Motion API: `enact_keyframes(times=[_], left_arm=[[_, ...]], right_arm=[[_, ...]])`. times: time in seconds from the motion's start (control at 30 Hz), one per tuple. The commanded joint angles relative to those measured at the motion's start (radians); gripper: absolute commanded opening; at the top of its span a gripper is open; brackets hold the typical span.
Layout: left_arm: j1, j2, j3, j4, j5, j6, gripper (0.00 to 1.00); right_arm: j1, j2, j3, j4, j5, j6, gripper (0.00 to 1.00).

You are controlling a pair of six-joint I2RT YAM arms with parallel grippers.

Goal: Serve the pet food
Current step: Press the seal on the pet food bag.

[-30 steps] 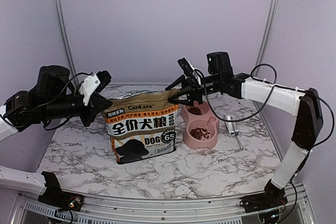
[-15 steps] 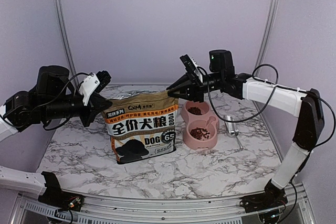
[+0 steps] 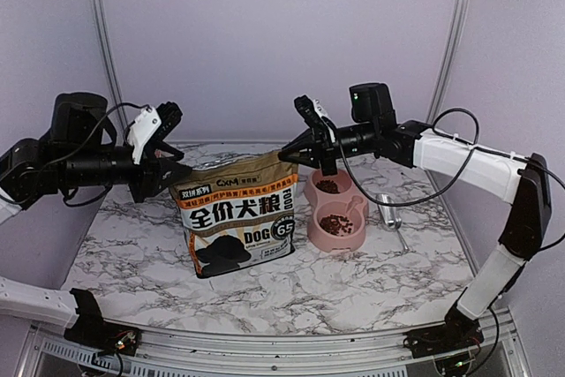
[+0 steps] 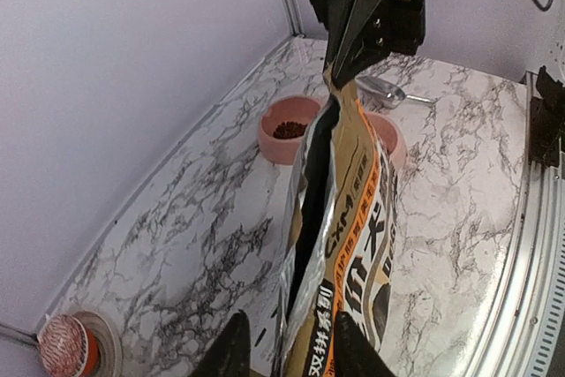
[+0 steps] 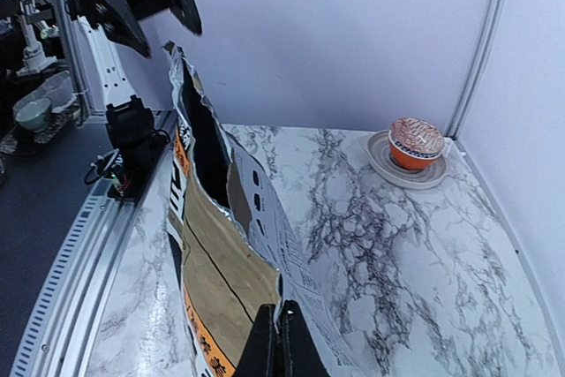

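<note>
The brown-and-black dog food bag (image 3: 237, 214) stands upright on the marble table, its torn top gaping. My right gripper (image 3: 286, 154) is shut on the bag's top right corner; in the right wrist view its fingertips (image 5: 281, 308) pinch the torn edge. My left gripper (image 3: 179, 158) is open at the top left corner, and the bag's edge runs loosely between its spread fingers (image 4: 290, 317). Pet food kibble (image 3: 334, 222) lies in both cups of the pink double bowl (image 3: 353, 234) right of the bag, and kibble (image 4: 289, 129) also shows in the left wrist view.
A metal scoop (image 3: 388, 214) lies on the table right of the bowl. A reddish mesh ball on a small dish (image 5: 415, 140) sits in the far left corner by the wall, the same ball (image 4: 64, 346) in the left wrist view. Walls and frame posts enclose the table.
My right gripper has shut on the bag's top right corner. My left gripper has opened off the top left corner, and that arm has shifted slightly up and left.
</note>
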Motion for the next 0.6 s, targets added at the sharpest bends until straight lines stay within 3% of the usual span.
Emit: enact_keyframes(times=[0.0, 0.07, 0.17, 0.43, 0.57], left_arm=[[0.003, 0.068, 0.22, -0.043, 0.154, -0.026, 0.65], [0.0, 0.115, 0.267, -0.06, 0.202, -0.04, 0.83], [-0.009, 0.185, 0.32, -0.08, 0.243, -0.035, 0.94], [-0.076, 0.394, 0.451, -0.079, 0.269, -0.027, 0.97], [-0.111, 0.489, 0.512, -0.08, 0.245, -0.015, 0.93]], right_arm=[[0.041, -0.084, -0.048, -0.04, 0.218, -0.1, 0.0], [0.054, -0.119, -0.098, 0.007, 0.258, -0.112, 0.0], [0.069, -0.146, -0.127, 0.015, 0.268, -0.142, 0.0], [0.073, -0.26, -0.215, 0.076, 0.24, -0.149, 0.0], [0.073, -0.316, -0.271, 0.118, 0.178, -0.15, 0.0]])
